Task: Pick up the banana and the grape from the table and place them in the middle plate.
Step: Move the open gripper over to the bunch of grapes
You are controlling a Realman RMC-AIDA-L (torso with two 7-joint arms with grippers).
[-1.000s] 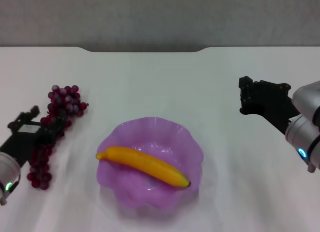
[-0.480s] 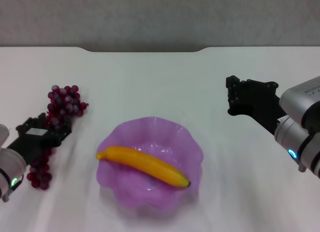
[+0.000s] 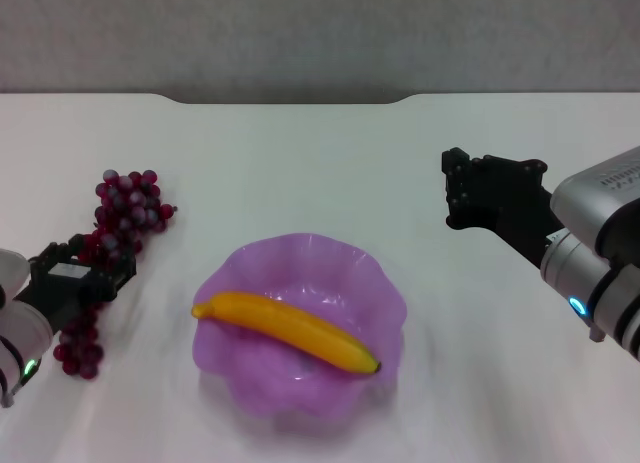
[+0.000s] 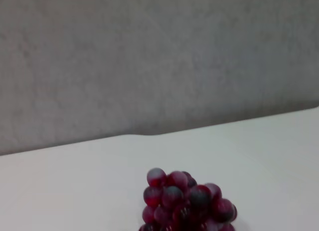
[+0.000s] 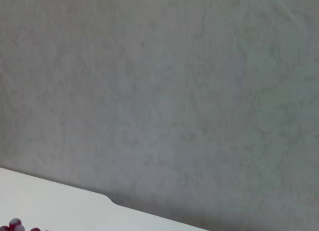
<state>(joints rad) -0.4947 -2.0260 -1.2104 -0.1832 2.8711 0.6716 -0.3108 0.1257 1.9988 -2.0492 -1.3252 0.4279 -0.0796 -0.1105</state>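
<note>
The yellow banana (image 3: 287,330) lies across the inside of the purple middle plate (image 3: 375,283) at the centre of the white table (image 3: 300,163). A dark red grape bunch (image 3: 125,203) rests on the table at the left, and its far end also appears in the left wrist view as grapes (image 4: 187,201). My left gripper (image 3: 92,261) sits low over the middle of the bunch, fingers open on either side of it. Off to the right of the plate, my right gripper (image 3: 452,191) hovers above the table, closed and holding nothing.
The table's notched far edge (image 3: 290,100) meets a grey wall. Bare tabletop lies between the plate and each arm. In the right wrist view a few grapes (image 5: 12,225) peek in at a corner.
My left gripper has come down lower over the grape bunch; the grapes have stayed put. My right gripper has moved left, closer to the plate.
</note>
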